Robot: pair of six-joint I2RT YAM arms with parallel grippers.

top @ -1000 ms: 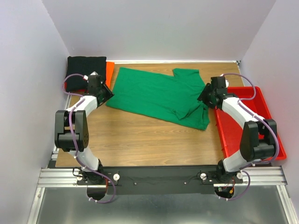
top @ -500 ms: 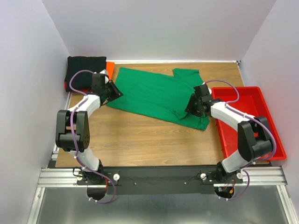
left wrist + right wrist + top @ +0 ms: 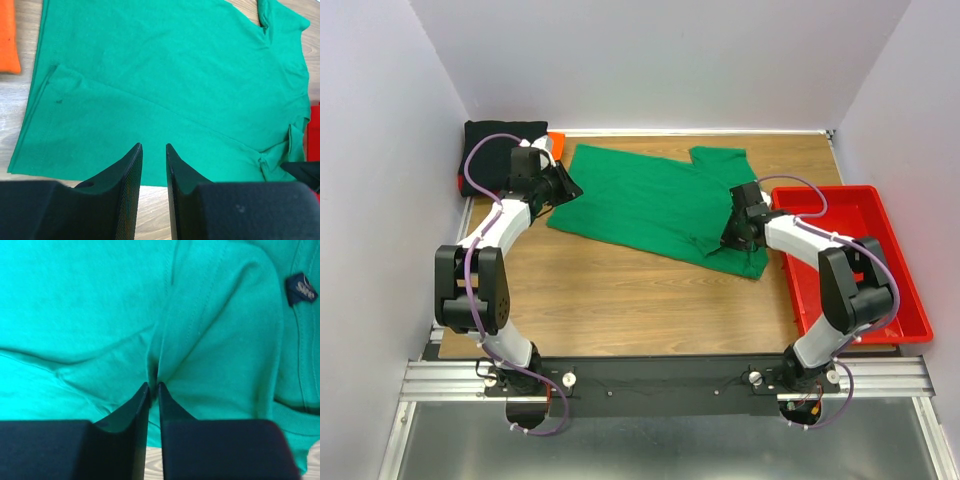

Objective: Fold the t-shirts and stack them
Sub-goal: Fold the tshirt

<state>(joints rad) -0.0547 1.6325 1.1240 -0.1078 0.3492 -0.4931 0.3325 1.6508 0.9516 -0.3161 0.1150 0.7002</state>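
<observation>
The bright green t-shirt (image 3: pixel 650 205) lies spread on the wooden table, its right side rumpled. My right gripper (image 3: pixel 728 232) is down on that right side. In the right wrist view it (image 3: pixel 153 384) is shut on a pinched fold of the green cloth (image 3: pixel 100 305). My left gripper (image 3: pixel 565 188) hovers at the shirt's left edge. In the left wrist view it (image 3: pixel 154 146) is narrowly open and empty above the green cloth (image 3: pixel 175 75). The black t-shirt (image 3: pixel 500 150) lies folded at the back left on the orange-red one (image 3: pixel 556 145), whose edge also shows in the left wrist view (image 3: pixel 7 40).
A rigid red plastic tray (image 3: pixel 860 270) stands at the right edge of the table, close to my right arm. White walls close in the left, back and right. Bare wood (image 3: pixel 620 300) lies in front of the green shirt.
My right gripper has moved left from the tray side onto the shirt's right part and settled on a fold. My left gripper has shifted slightly back and right along the shirt's left edge.
</observation>
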